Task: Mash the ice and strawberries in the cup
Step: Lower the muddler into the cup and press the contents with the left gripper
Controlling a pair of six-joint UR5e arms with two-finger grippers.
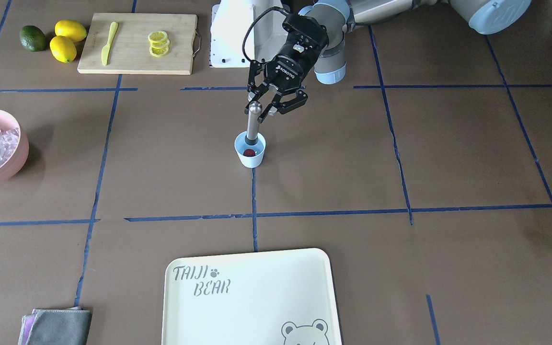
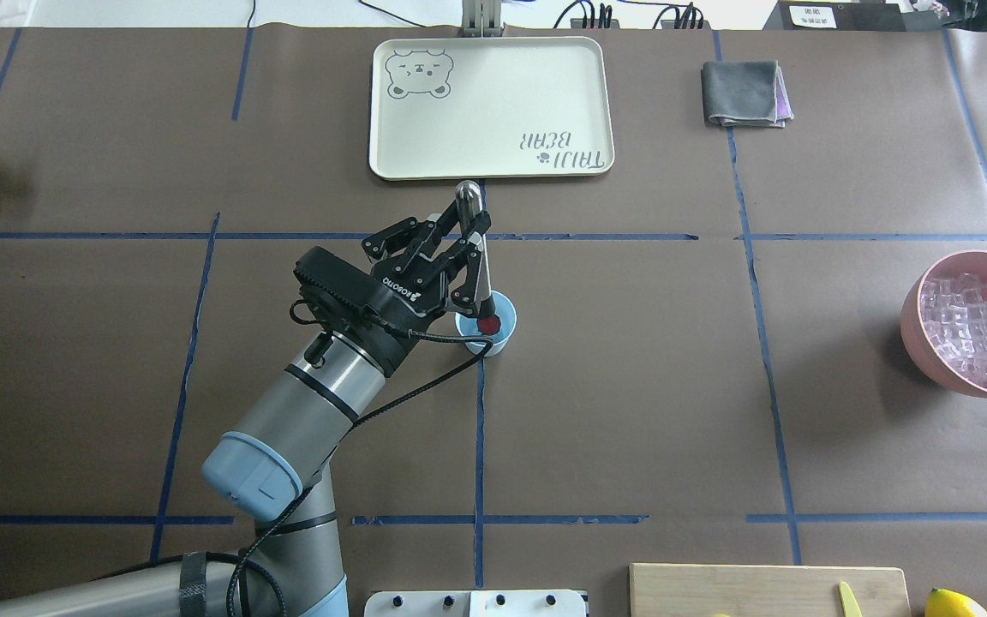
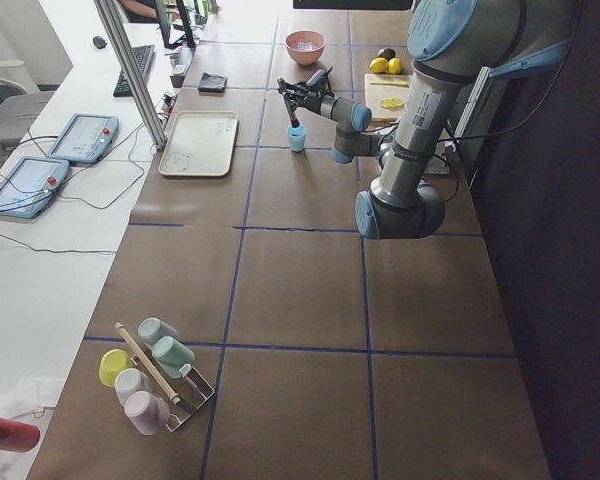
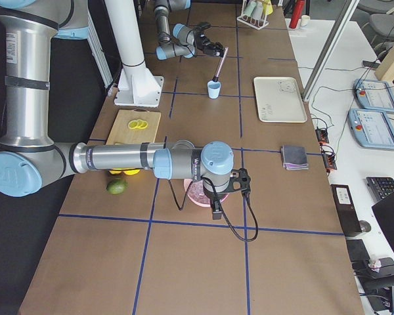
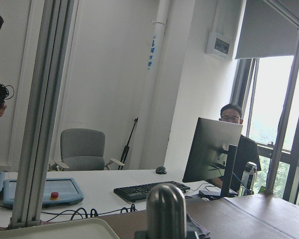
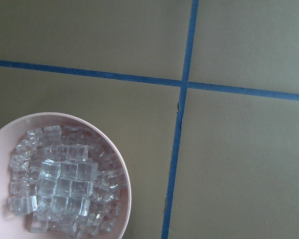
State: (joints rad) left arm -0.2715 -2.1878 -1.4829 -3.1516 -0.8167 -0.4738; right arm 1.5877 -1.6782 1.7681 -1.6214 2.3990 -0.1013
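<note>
The pale blue cup (image 1: 250, 154) stands near the table's middle, with one red strawberry (image 1: 248, 153) inside it. A metal masher (image 1: 253, 125) stands tilted in the cup (image 2: 493, 336), its lower end beside the strawberry (image 2: 487, 325). My left gripper (image 1: 260, 111) is shut on the masher's upper shaft (image 2: 475, 248); its rounded top (image 5: 166, 209) fills the bottom of the left wrist view. Ice (image 6: 65, 184) lies piled in the pink bowl (image 1: 15, 163). No ice shows in the cup. My right gripper (image 4: 218, 200) hangs over that bowl (image 4: 198, 194); it is open.
A cream tray (image 1: 237, 326) lies on the operators' side. A cutting board (image 1: 132, 52) with lemon slices (image 1: 158, 43) and a yellow knife (image 1: 108, 43), two lemons (image 1: 65, 40) and a green fruit (image 1: 33, 38) sit near the robot's base. A grey cloth (image 2: 742, 92) lies beside the tray.
</note>
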